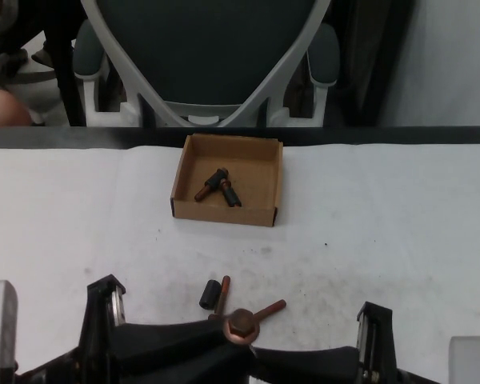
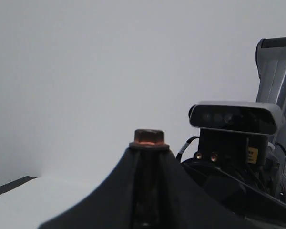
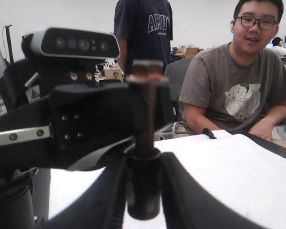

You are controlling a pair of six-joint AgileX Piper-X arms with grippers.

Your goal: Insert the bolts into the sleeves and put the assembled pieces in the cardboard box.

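L gripper (image 2: 148,155) is clamped on a bolt (image 2: 148,138), its fingers pinching the shank just under the copper hex head, head up. R gripper (image 3: 144,187) grips a black sleeve (image 3: 143,195) between its two fingers, sleeve upright.

In the R wrist view the shank comes down from the L gripper into the sleeve's top opening (how deep it sits can't be told). A stretch of bare shank shows between head and sleeve. In the high view the two grippers meet at the near edge of the bench, about mid-width, with the hex head showing between them.

Just beyond the grippers, loose parts lie on the white cover (image 1: 384,240):
- a spare sleeve (image 1: 209,294), lying flat
- a second bolt (image 1: 222,291), just beside the spare sleeve
- a third bolt (image 1: 272,307), slanting away to the other side, near the held head but apart from the other two

Farther out, toward the far edge of the cover, sits the cardboard box (image 1: 188,210), open at the top. Inside it are two assembled pieces (image 1: 210,185), laid in a V with one's dark end near the box's middle and the other's toward the near side. Behind the bench stands an office chair (image 1: 320,64).
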